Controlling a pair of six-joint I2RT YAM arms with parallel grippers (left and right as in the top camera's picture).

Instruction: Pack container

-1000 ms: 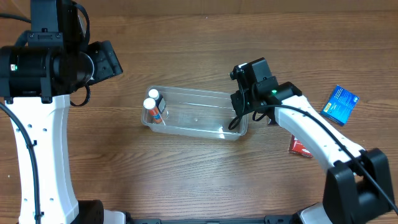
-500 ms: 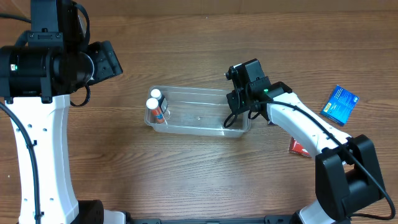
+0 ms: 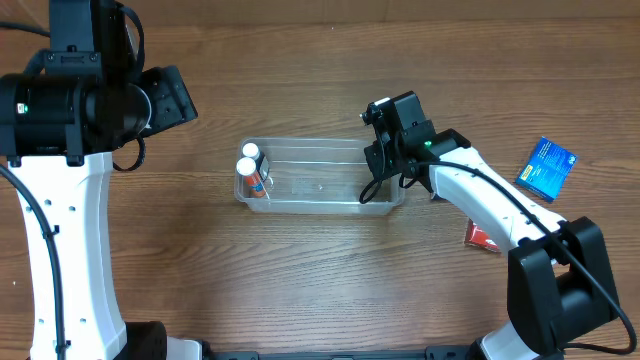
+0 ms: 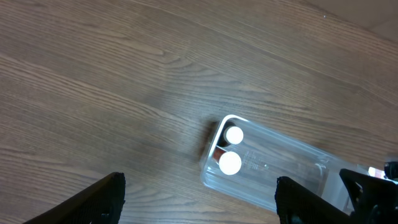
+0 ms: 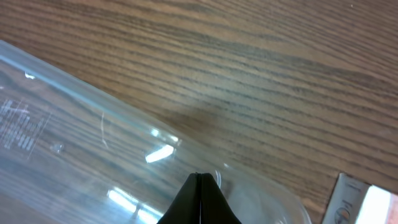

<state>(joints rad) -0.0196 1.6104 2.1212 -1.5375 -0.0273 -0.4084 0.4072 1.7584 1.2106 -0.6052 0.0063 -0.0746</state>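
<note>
Now the container [image 3: 320, 185] lies straighter on the tabletop [image 3: 320, 290] than it did a second ago. Its right end has swung up a little and the whole bin has slid a bit to the right. The right claw [image 5: 199, 186] is at that right end, pressed shut right at the rim. I cannot tell if the thin wall is pinched between its tips. The left claw [image 4: 199, 199] hangs high above with its jaws wide apart, holding nothing, and has not moved. Two white-capped bottles [image 3: 248, 160] stand in the left end of the bin. A blue box [image 3: 547, 166] and a red box [image 3: 482, 237] lie well apart from it on the right. I think the bin was just being lined up, so packing is only partly done.
</note>
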